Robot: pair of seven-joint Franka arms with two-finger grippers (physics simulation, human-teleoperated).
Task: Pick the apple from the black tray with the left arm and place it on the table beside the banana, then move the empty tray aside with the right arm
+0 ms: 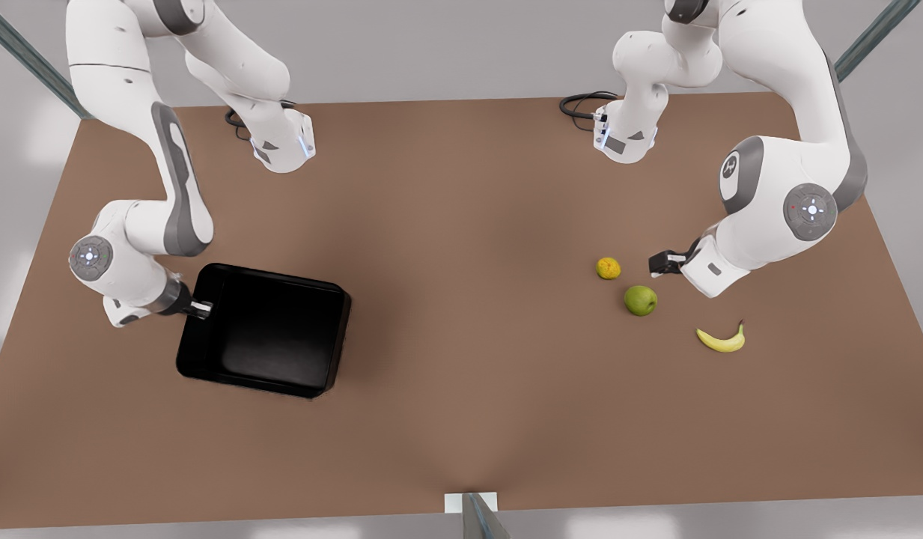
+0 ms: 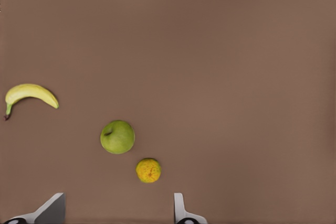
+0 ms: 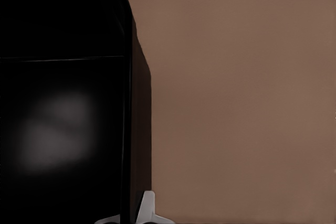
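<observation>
From the front view, the black tray (image 1: 265, 329) lies on the table (image 1: 461, 419) toward the front view's left, nothing in it, its long axis slightly skewed to the table edge. The right gripper (image 1: 204, 308) grasps the tray's wall on the front view's left. Bare brown surface surrounds the tray. Far across, the apple (image 1: 641, 300) sits on the table between a bumpy yellow-orange fruit (image 1: 608, 268) and the banana (image 1: 722, 339), whose dark stem tip points up-right. The left gripper (image 1: 662, 263) hovers near the apple, apart from it.

In the left wrist view, its fingers (image 2: 181, 209) stand spread with nothing between them; the apple (image 2: 117, 137) shows its stem dimple.

In the right wrist view, a fingertip (image 3: 148, 207) presses the tray's outer wall (image 3: 137, 129) along a straight stretch.
</observation>
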